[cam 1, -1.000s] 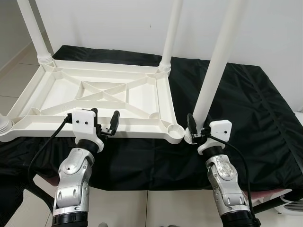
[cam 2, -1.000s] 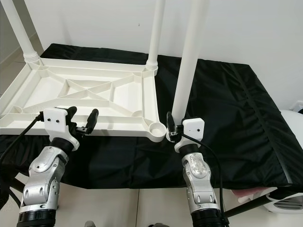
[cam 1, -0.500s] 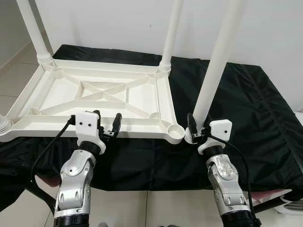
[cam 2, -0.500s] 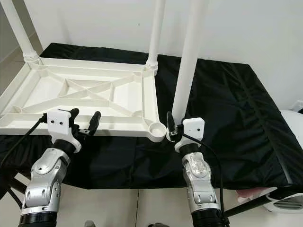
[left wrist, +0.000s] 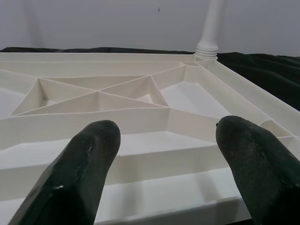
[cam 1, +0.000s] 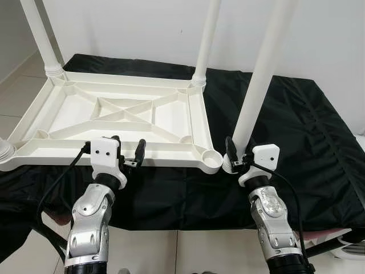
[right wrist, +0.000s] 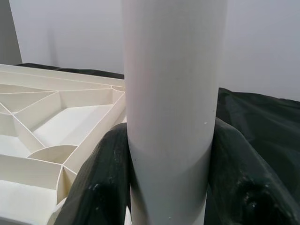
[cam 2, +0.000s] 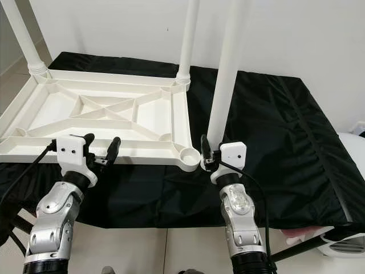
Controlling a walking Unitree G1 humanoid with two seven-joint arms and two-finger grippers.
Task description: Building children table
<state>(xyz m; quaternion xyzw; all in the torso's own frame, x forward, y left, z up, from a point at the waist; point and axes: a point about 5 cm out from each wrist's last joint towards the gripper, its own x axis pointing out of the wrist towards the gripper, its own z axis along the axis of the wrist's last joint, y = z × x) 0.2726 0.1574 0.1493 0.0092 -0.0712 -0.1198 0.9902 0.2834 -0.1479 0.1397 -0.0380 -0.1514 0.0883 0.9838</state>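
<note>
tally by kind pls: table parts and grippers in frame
Tabletop: 1, upside down on the black cloth
Legs screwed in: 3
Loose leg: 1, held by the right gripper
Grippers: 2, the left gripper open at the tabletop's near edge
Total: 7

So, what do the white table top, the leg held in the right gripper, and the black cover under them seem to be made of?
Table top: likely moulded plastic, matt white, judging by its ribbed underside.
Leg in the right gripper: seemingly the same plastic, a smooth, slightly glossy tube with a ridged end.
Black cover: probably thin synthetic fabric with a faint sheen, given its creases and folds.
</note>
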